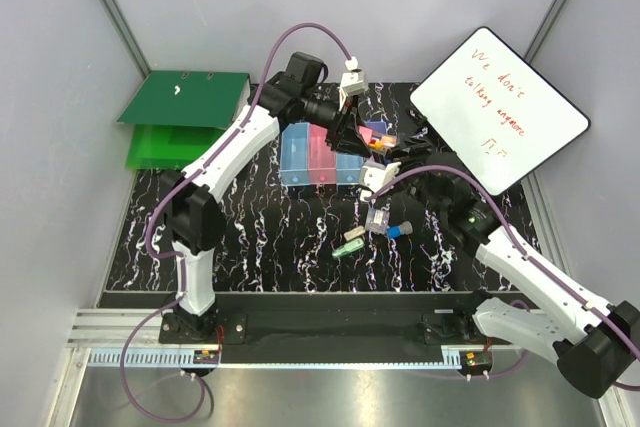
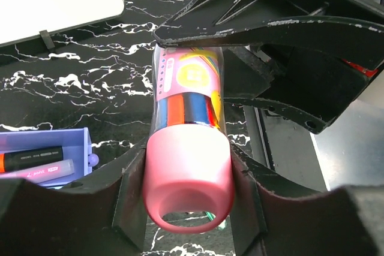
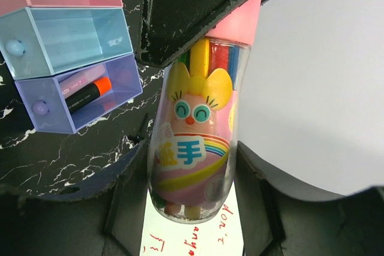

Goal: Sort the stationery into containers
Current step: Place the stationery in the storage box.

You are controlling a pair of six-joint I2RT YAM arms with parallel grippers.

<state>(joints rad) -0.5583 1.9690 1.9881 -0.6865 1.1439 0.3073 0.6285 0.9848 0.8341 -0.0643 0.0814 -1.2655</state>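
Handover near containers (image 1: 296,159): right gripper (image 3: 189,175) clamps pink-capped tube (image 2: 189,118) at base, left gripper (image 2: 189,193) pinches cap; secure left hold before right releases.

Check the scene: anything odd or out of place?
Only this: the left gripper and right gripper both clamp the same pink-capped tube, one at each end, in the air near the purple bin. Likely a handover, not a fault.
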